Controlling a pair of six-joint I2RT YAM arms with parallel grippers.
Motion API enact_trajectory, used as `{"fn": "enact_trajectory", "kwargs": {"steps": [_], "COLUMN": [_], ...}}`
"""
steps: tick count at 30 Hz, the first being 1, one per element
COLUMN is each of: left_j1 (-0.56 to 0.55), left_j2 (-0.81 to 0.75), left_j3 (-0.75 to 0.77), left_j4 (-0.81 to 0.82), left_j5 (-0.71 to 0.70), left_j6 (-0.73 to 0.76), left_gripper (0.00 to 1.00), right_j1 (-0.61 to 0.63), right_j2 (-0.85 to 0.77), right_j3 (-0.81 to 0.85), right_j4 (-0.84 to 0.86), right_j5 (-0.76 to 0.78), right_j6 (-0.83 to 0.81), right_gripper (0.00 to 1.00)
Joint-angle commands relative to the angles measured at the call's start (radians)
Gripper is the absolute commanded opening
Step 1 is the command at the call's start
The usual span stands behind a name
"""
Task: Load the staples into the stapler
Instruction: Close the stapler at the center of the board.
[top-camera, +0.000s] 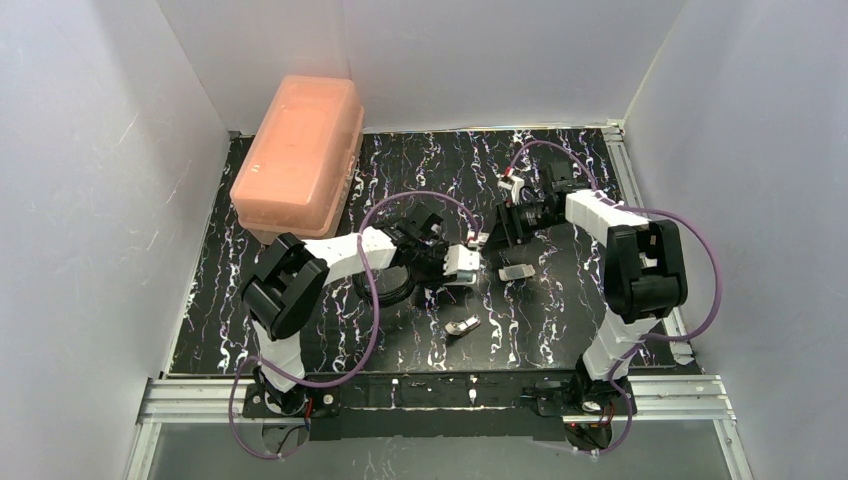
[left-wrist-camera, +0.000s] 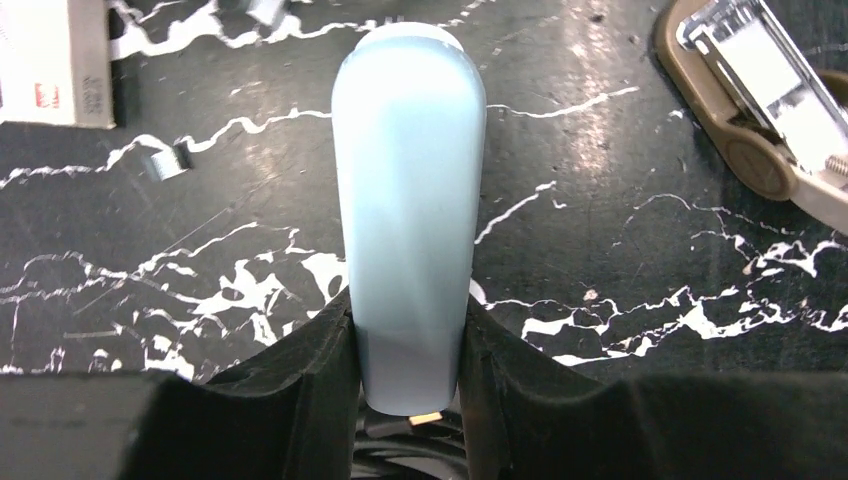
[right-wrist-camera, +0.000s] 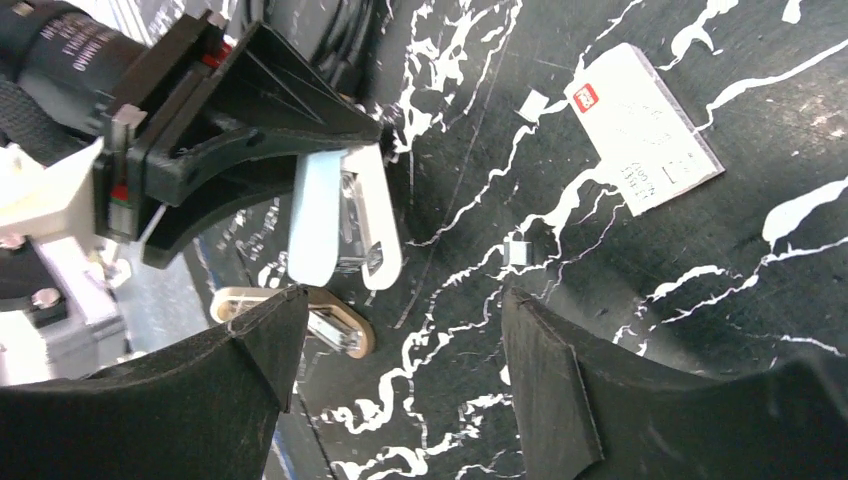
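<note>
- Left pincer (left-wrist-camera: 410, 400): clamped on the stapler (left-wrist-camera: 408, 200) by its near end. The light-blue body juts straight out ahead of the fingers, above the table (left-wrist-camera: 600, 300).
- Right pincer (right-wrist-camera: 400, 300): jaws wide, nothing between them.
- Stapler, seen from the right pincer: straight above its left fingertip, reaching a little to the right, hinged apart, with the silver channel showing.
- Staples (right-wrist-camera: 517, 250): a tiny silvery strip flat on the table, just ahead of the right pincer's right fingertip and apart from the stapler.
- White box (right-wrist-camera: 645, 130): farther ahead and to the right of the right pincer. Leave it alone.
- Tan oblong item (right-wrist-camera: 335, 322): below the stapler, beside the right pincer's left fingertip. I cannot tell what it is.
- Step in hand, as I judge it: bringing the stapler and the open right pincer together. To fetch the strip later, you lower the right pincer squarely over it, close across its narrow sides and lift it level. Then you line it up with the channel while the left pincer holds the stapler steady.
</note>
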Motion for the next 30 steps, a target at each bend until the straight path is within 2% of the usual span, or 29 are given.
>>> {"fn": "enact_trajectory", "kwargs": {"steps": [1,4,10,15,20,30], "left_j1": [0.008,0.007,0.004,-0.008,-0.02,-0.03], "left_j2": [-0.042,-0.039,-0.033,-0.029,-0.015,0.016], "left_j3": [0.1,0.155,0.241,0.28,0.311,0.341], "left_j4": [-0.075,-0.108,-0.178,-0.201,-0.205,-0.207], "left_j5": [-0.021,-0.034,-0.049,-0.07,-0.083,-0.116], "left_j6": [-0.163,-0.235,-0.296,-0.315,-0.325,-0.348], "left_gripper": [0.0,0.0,0.0,0.0,0.0,0.0], "right_j1": [-0.017,-0.017,-0.018,-0.015,-0.002,0.015], "right_j2": [-0.067,-0.075,-0.063,-0.044,-0.027,-0.021], "right_j3": [-0.005,-0.009,0.006,0.024,0.012,-0.043], "right_j4": [0.068,0.085,0.087,0.081,0.121,0.26], "right_j5": [-0.07,-0.08,-0.123,-0.157,-0.182,-0.23], "right_j6": [0.193,0.256,0.33,0.342,0.369,0.476], "right_gripper": [0.8,0.84,0.97,0.99,0.96,0.79]}}
